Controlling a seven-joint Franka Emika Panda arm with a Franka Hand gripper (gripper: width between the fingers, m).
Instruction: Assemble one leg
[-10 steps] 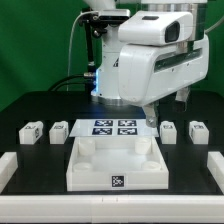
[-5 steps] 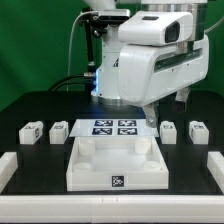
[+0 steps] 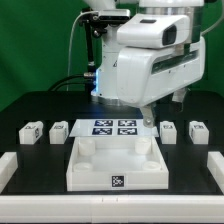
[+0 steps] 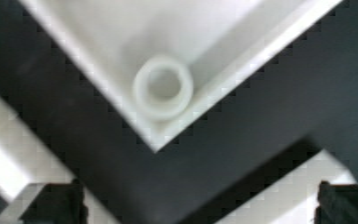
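Note:
Four small white legs with tags lie on the black table in the exterior view, two on the left and two on the right. The large white tray stands in front at the middle. My gripper hangs above the table by the tray's near right corner, apart from every leg. In the wrist view my gripper is open and empty, its dark fingers wide apart. Below it shows a white corner of the tray with a round ring.
The marker board lies flat behind the tray. White rails run along the table's left edge and right edge. The arm's bulky white body and cables fill the back.
The arm has shifted very slightly. The legs, the tray and the marker board have not moved.

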